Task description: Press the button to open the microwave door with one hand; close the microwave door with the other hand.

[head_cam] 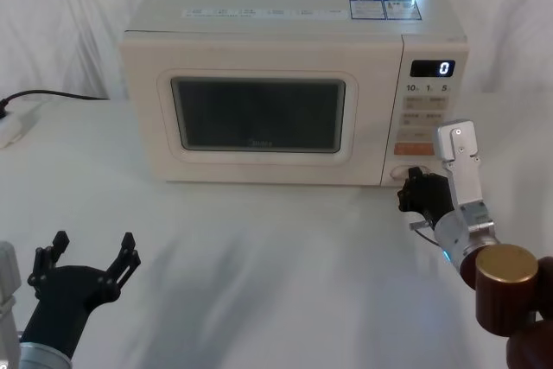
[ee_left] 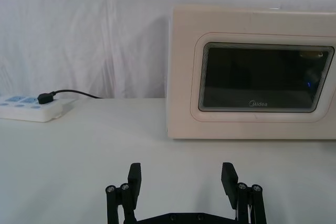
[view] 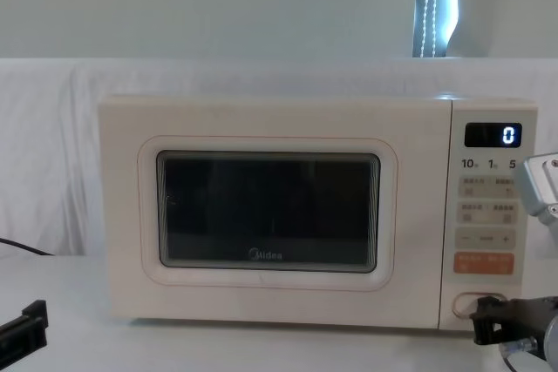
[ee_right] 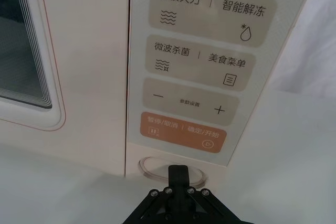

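Nearest the robot, the left gripper (head_cam: 86,258) hung low over the tabletop (head_cam: 259,257) with its fingers spread wide and nothing between them, well short of the microwave. The right gripper (head_cam: 413,186) was farther forward at the microwave's lower right corner, fingers pressed together into one tip that sat at the button (ee_right: 157,167) under the orange key (ee_right: 182,132). In the right wrist view the tip overlapped the button's rim; whether it was already pushing or only touching could not be told from that angle.

The microwave door (view: 261,224) lay flush with the cabinet, fully closed, with no gap along its edge by the control panel (view: 488,215). By that, the task stood at its first step: the press seemed to be just under way, the door had not sprung open, and the closing by the left gripper was all still to do.

Behind the dark window (head_cam: 257,114) nothing could be made out inside the microwave.
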{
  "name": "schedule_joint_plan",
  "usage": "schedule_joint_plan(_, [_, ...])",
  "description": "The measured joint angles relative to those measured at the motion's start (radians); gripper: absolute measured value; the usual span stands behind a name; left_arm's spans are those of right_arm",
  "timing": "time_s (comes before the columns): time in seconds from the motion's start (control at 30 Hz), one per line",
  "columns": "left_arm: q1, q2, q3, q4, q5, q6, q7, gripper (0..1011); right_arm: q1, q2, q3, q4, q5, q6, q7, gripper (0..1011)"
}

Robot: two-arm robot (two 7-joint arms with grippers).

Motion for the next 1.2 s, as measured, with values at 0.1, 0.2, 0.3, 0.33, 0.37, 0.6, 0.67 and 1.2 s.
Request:
schedule_joint_plan(0.1, [0.0, 0.0, 0.0, 0.0, 0.0, 0.0, 0.0, 1001, 0.001, -0.002, 0.0, 0.002, -0.001, 0.0, -0.002, 0])
schedule_joint_plan(0.2, [0.0, 0.0, 0.0, 0.0, 0.0, 0.0, 0.0, 1001, 0.001, -0.003, 0.002, 0.005, -0.002, -0.001, -0.004, 0])
schedule_joint_plan(0.3, [0.0, 0.0, 0.0, 0.0, 0.0, 0.0, 0.0, 1001, 0.002, -0.005, 0.003, 0.008, -0.003, -0.002, -0.005, 0])
schedule_joint_plan(0.33, [0.0, 0.0, 0.0, 0.0, 0.0, 0.0, 0.0, 1001, 0.003, -0.005, 0.003, 0.009, -0.003, -0.002, -0.006, 0])
schedule_joint_plan(0.37, [0.0, 0.0, 0.0, 0.0, 0.0, 0.0, 0.0, 1001, 0.004, -0.006, 0.004, 0.011, -0.003, -0.003, -0.006, 0])
schedule_joint_plan(0.6, [0.0, 0.0, 0.0, 0.0, 0.0, 0.0, 0.0, 1001, 0.005, -0.009, 0.008, 0.014, -0.003, -0.005, -0.008, 0])
schedule_joint_plan(0.67, [0.0, 0.0, 0.0, 0.0, 0.0, 0.0, 0.0, 1001, 0.006, -0.01, 0.008, 0.016, -0.003, -0.006, -0.008, 0])
schedule_joint_plan(1.2, [0.0, 0.0, 0.0, 0.0, 0.0, 0.0, 0.0, 1001, 0.027, -0.015, 0.009, 0.043, -0.001, -0.014, -0.008, 0])
